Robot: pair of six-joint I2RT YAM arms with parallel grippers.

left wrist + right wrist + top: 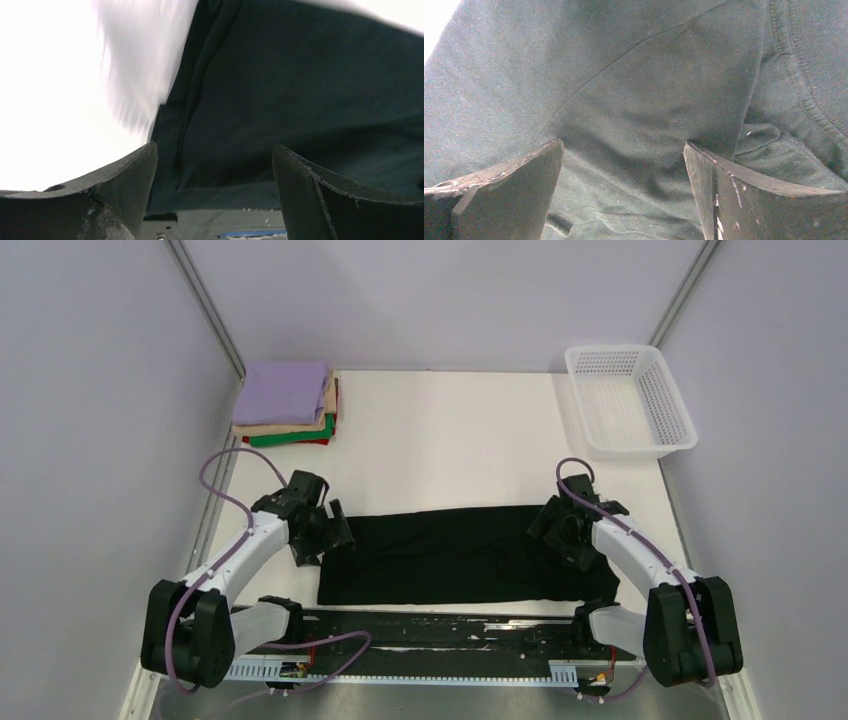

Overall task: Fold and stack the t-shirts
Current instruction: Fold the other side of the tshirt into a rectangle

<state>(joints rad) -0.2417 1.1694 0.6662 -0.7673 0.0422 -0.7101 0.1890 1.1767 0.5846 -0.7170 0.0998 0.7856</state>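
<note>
The black t-shirt (465, 555) lies folded into a long flat band across the near part of the table. My left gripper (330, 532) is open over its left end; in the left wrist view the black cloth (300, 95) and its left edge lie between and beyond the spread fingers (125, 185). My right gripper (560, 530) is open over the shirt's right end, near the collar (809, 75); its fingers (724, 190) stand apart just above the cloth (634, 100). A stack of folded shirts (287, 403), lavender on top of tan, green and red, sits at the far left.
A white mesh basket (630, 400) stands at the far right corner. Grey walls close in on both sides. A black rail (430, 625) runs along the near table edge between the arm bases.
</note>
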